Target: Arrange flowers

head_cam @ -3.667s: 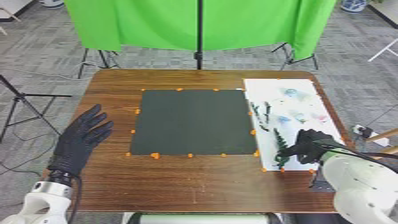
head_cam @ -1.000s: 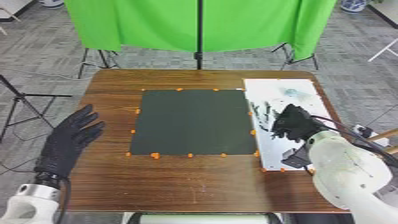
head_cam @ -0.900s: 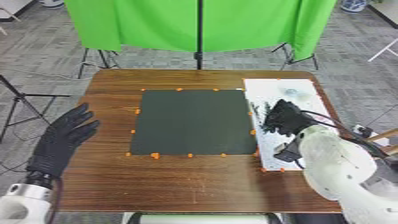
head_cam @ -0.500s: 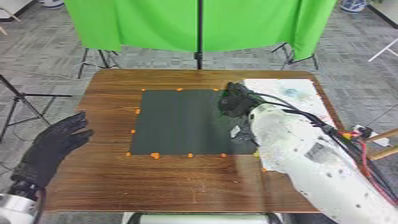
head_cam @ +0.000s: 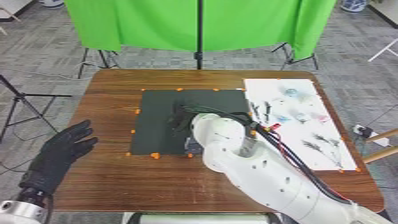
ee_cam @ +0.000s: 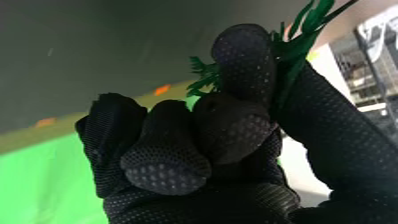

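The black fabric-gloved right hand (head_cam: 182, 114) grips a green feathery sprig (ee_cam: 305, 40) above the dark square mat (head_cam: 160, 136). Arrangement appears early: placement is pending; slender dark sprigs (head_cam: 267, 108) on the white rectangular board (head_cam: 266, 86) likely await transfer.

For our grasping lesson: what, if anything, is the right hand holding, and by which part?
The right hand pinches a green leafy sprig between thumb and fingers; leaves jut out, but the gripped part is hidden.

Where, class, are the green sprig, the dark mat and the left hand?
Green sprig (ee_cam: 299, 46), right wrist view, on its leaves.
Dark mat (head_cam: 155, 127), head view, on its left part.
Left hand (head_cam: 55, 151), head view, on the glove's middle.
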`<act>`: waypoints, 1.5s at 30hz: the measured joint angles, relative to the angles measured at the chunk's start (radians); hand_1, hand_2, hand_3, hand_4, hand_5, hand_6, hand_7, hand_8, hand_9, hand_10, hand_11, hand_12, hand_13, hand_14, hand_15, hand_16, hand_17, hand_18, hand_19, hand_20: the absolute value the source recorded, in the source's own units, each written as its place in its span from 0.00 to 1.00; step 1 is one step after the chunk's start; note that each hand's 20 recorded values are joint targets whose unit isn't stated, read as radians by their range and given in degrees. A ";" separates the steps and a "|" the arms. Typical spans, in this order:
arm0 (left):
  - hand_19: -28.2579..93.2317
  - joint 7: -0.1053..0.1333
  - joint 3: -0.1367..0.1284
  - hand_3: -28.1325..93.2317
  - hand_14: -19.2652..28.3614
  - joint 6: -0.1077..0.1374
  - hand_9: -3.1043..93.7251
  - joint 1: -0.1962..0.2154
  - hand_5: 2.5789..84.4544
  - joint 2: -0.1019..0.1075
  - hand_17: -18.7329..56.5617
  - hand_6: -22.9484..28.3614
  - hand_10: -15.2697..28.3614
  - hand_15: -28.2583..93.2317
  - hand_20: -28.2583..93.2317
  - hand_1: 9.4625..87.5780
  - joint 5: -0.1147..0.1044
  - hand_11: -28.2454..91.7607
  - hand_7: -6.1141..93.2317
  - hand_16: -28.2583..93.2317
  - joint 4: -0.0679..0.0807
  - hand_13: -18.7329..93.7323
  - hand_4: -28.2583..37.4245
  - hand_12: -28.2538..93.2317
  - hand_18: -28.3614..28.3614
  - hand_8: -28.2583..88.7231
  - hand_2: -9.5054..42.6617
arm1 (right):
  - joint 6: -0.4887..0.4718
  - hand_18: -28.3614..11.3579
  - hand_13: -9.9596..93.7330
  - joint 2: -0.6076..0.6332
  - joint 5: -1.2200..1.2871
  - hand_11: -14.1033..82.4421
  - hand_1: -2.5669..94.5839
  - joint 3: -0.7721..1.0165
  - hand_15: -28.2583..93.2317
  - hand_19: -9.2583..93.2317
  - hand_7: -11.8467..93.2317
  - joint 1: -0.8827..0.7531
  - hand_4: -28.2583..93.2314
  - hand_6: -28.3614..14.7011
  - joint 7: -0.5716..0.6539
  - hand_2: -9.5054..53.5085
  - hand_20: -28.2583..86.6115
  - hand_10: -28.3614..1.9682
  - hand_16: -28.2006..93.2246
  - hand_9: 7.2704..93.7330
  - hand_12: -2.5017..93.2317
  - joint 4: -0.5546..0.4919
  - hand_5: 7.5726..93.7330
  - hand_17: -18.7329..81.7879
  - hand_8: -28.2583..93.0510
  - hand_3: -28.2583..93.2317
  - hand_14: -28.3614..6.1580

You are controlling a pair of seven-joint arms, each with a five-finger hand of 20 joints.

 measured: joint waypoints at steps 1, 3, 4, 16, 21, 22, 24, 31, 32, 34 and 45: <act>0.66 -0.003 0.003 0.81 0.72 0.000 0.30 -0.002 0.34 0.002 0.14 0.52 0.61 0.53 0.24 0.20 -0.001 0.40 0.26 0.21 0.001 0.36 0.00 0.36 0.89 0.15 0.13 | -0.003 0.27 0.97 -0.013 0.000 0.76 0.35 -0.007 0.84 1.00 0.65 0.000 0.19 0.52 0.005 0.11 0.82 0.65 0.45 0.98 0.35 0.013 0.92 0.80 0.28 1.00 0.69; 0.66 -0.011 0.012 0.81 0.72 0.000 0.30 -0.008 0.34 0.007 0.14 0.52 0.61 0.53 0.24 0.20 -0.002 0.40 0.26 0.21 0.004 0.36 0.00 0.36 0.89 0.15 0.13 | -0.007 0.27 0.97 -0.037 -0.001 0.76 0.35 -0.018 0.84 1.00 0.65 0.000 0.19 0.52 0.015 0.11 0.82 0.65 0.45 0.98 0.35 0.035 0.92 0.80 0.27 1.00 0.70; 0.66 -0.017 0.016 0.81 0.72 0.000 0.30 -0.012 0.34 0.011 0.14 0.52 0.61 0.53 0.24 0.20 -0.003 0.40 0.26 0.21 0.006 0.36 0.00 0.36 0.89 0.15 0.13 | -0.008 0.28 0.97 -0.047 -0.001 0.76 0.35 -0.021 0.84 1.00 0.65 -0.001 0.19 0.52 0.020 0.11 0.82 0.65 0.45 0.98 0.35 0.043 0.92 0.80 0.27 1.00 0.70; 0.66 -0.087 0.063 0.81 0.72 -0.027 0.30 -0.109 0.34 0.054 0.14 0.53 0.61 0.53 0.24 0.20 -0.005 0.40 0.25 0.21 0.042 0.36 0.00 0.36 0.89 0.15 0.13 | 0.014 0.28 0.97 -0.117 -0.033 0.76 0.34 -0.057 0.83 1.00 0.66 -0.029 0.17 0.53 0.064 0.12 0.82 0.69 0.45 0.98 0.35 0.079 0.93 0.81 0.26 1.00 0.71; 0.66 -0.090 0.073 0.81 0.72 -0.040 0.30 -0.119 0.34 0.054 0.14 0.52 0.61 0.53 0.24 0.20 -0.005 0.40 0.26 0.21 0.050 0.36 0.00 0.36 0.89 0.16 0.13 | 0.040 0.28 0.97 -0.124 -0.052 0.75 0.34 -0.061 0.83 1.00 0.66 -0.054 0.16 0.54 0.067 0.13 0.82 0.69 0.45 0.98 0.36 0.085 0.93 0.81 0.25 1.00 0.71; 0.66 -0.091 0.076 0.81 0.72 -0.044 0.30 -0.123 0.34 0.055 0.14 0.52 0.61 0.53 0.24 0.20 -0.005 0.40 0.26 0.21 0.052 0.36 0.00 0.36 0.89 0.16 0.13 | 0.044 0.28 0.97 -0.125 -0.055 0.75 0.34 -0.063 0.83 1.00 0.66 -0.057 0.16 0.54 0.068 0.13 0.82 0.69 0.45 0.98 0.36 0.089 0.93 0.81 0.24 1.00 0.71; 0.66 -0.095 0.081 0.81 0.72 -0.049 0.30 -0.131 0.34 0.055 0.14 0.52 0.61 0.53 0.24 0.20 -0.005 0.40 0.26 0.21 0.057 0.36 0.00 0.36 0.89 0.15 0.13 | 0.057 0.28 0.97 -0.126 -0.061 0.75 0.34 -0.066 0.83 1.00 0.67 -0.060 0.16 0.55 0.069 0.13 0.82 0.69 0.45 0.98 0.36 0.091 0.93 0.81 0.24 1.00 0.71; 0.66 -0.113 0.091 0.81 0.72 -0.061 0.30 -0.152 0.34 0.060 0.14 0.52 0.61 0.53 0.24 0.20 -0.007 0.40 0.26 0.21 0.065 0.36 0.00 0.36 0.89 0.15 0.13 | 0.085 0.29 0.97 -0.137 -0.070 0.75 0.34 -0.070 0.83 1.00 0.68 -0.062 0.14 0.57 0.077 0.12 0.82 0.70 0.46 0.98 0.36 0.103 0.93 0.81 0.23 1.00 0.72; 0.66 -0.115 0.093 0.81 0.72 -0.063 0.30 -0.156 0.34 0.062 0.14 0.52 0.61 0.53 0.24 0.20 -0.007 0.40 0.26 0.21 0.068 0.36 0.00 0.36 0.89 0.15 0.13 | 0.089 0.29 0.97 -0.139 -0.070 0.75 0.34 -0.070 0.83 1.00 0.68 -0.062 0.14 0.57 0.080 0.12 0.82 0.70 0.46 0.98 0.36 0.105 0.93 0.81 0.23 1.00 0.72; 0.66 -0.120 0.098 0.81 0.72 -0.068 0.30 -0.164 0.34 0.065 0.14 0.52 0.61 0.53 0.24 0.20 -0.008 0.40 0.26 0.21 0.071 0.36 0.00 0.36 0.89 0.15 0.13 | 0.095 0.29 0.97 -0.143 -0.070 0.75 0.34 -0.072 0.83 1.00 0.67 -0.062 0.14 0.57 0.083 0.12 0.82 0.70 0.46 0.98 0.36 0.107 0.93 0.81 0.23 1.00 0.72; 0.66 -0.121 0.101 0.81 0.72 -0.074 0.30 -0.173 0.34 0.068 0.14 0.53 0.61 0.53 0.24 0.20 -0.009 0.40 0.25 0.21 0.074 0.36 0.00 0.36 0.89 0.16 0.13 | 0.094 0.25 1.00 -0.145 -0.071 0.70 0.39 -0.080 0.77 1.00 0.74 -0.061 0.06 0.60 0.085 0.03 0.76 0.72 0.48 1.00 0.34 0.107 0.83 0.81 0.30 0.95 0.72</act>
